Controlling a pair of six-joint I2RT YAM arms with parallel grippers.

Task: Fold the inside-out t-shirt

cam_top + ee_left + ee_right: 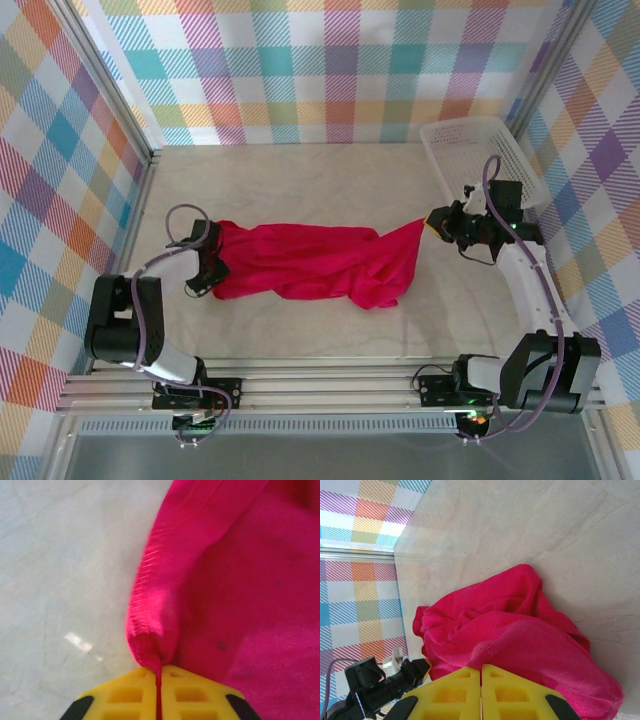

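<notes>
Top external view: the shirt lies crumpled in a long band across the middle of the table, running from 9 o'clock to 3 o'clock. The left pincer sits low at the shirt's 9 o'clock end. The right pincer is at the 3 o'clock end, where a corner of the cloth is drawn up into a point that meets its tip. A white mesh basket stands at about 2 o'clock from the shirt, against the far right wall and clear of the cloth.

In the left wrist view the yellow left fingers are clenched, with a thin fold of red cloth pinched in the seam between them. A rolled hem rises from the pinch toward 12 o'clock, with bare table at 9 o'clock and more cloth at 3 o'clock.

In the right wrist view the yellow right fingers are pressed together with no gap. Red cloth bunches right at their tips and spreads from 10 o'clock over the top to 4 o'clock, so this pincer is grasping the shirt's corner.
</notes>
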